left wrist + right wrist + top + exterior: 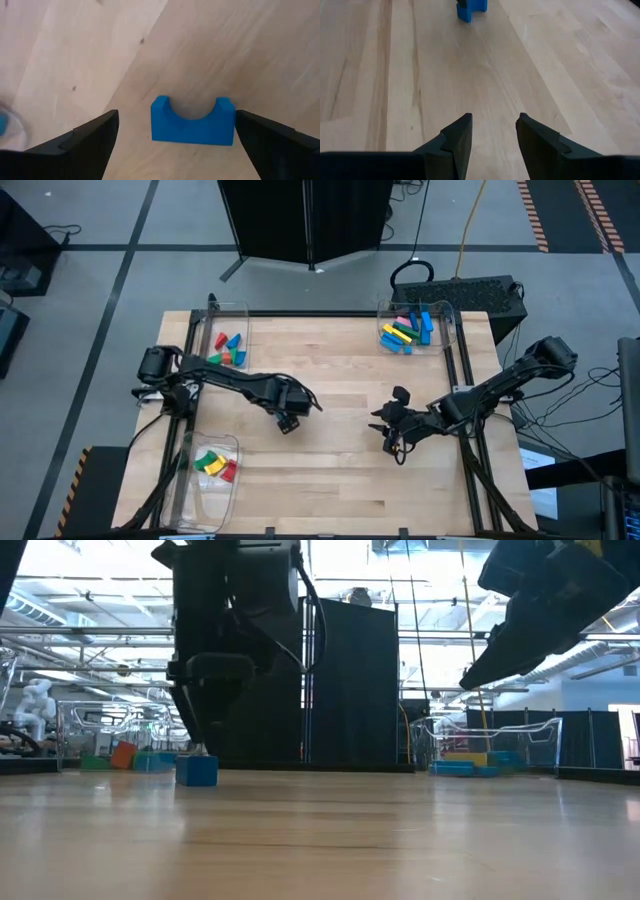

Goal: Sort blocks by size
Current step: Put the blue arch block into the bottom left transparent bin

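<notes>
Inspection of the work area is finding one blue block (193,122) sitting flat on the bare wooden counter (340,480), near the middle and well apart from every bin. The left hand (175,137) is hanging directly over it with its fingers (90,137) spread wide, one on each side of the block — not touching it, nothing held. The right hand (492,137) is waiting low over the counter to the right of centre, fingers parted and empty, facing the same block from some way off.

Handling judgement: the block is looking rigid, light and smooth-faced, most likely plastic or painted wood — no risk of crushing, some risk of slipping if pinched off-centre. One long side is carrying a rounded notch, leaving two shoulders at the ends. The two end faces, which are lining up with the open fingers, are appearing flat and parallel and are offering the soundest hold. Gripping low and square across these ends should be keeping the pads clear of the curved cut-out.

Remaining blocks are lying in three clear bins — far left (228,348), far right (408,330) and near left (213,464) — in mixed colours.
</notes>
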### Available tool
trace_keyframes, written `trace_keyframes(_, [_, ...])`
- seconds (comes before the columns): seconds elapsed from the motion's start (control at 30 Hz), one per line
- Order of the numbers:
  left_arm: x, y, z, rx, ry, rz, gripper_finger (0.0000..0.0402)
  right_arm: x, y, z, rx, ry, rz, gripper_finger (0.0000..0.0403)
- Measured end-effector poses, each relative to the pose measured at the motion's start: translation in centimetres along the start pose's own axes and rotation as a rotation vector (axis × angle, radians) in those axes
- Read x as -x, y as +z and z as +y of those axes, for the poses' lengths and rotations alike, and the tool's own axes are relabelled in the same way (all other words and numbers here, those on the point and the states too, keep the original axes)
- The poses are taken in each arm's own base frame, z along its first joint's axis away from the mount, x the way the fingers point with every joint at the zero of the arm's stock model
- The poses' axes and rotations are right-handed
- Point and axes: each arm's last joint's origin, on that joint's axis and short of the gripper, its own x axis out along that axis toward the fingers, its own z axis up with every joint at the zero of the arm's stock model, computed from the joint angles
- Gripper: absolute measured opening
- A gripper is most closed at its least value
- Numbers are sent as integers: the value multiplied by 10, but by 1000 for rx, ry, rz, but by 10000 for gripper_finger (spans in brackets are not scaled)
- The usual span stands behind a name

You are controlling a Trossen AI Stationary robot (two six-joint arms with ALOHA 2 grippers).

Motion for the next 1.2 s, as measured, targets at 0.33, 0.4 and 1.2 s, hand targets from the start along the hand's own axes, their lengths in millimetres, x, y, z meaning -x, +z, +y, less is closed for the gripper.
trace_keyframes(0.33, [-25, -16, 7, 0, 24, 50, 393, -1, 0, 0, -14, -1, 2, 148])
trace_keyframes(0.4, [-29, -17, 7, 0, 1, 55, 393, -1, 0, 0, -14, -1, 2, 148])
trace_keyframes(1.2, [-25, -18, 13, -44, -108, 54, 287, -1, 0, 0, -18, -2, 1, 148])
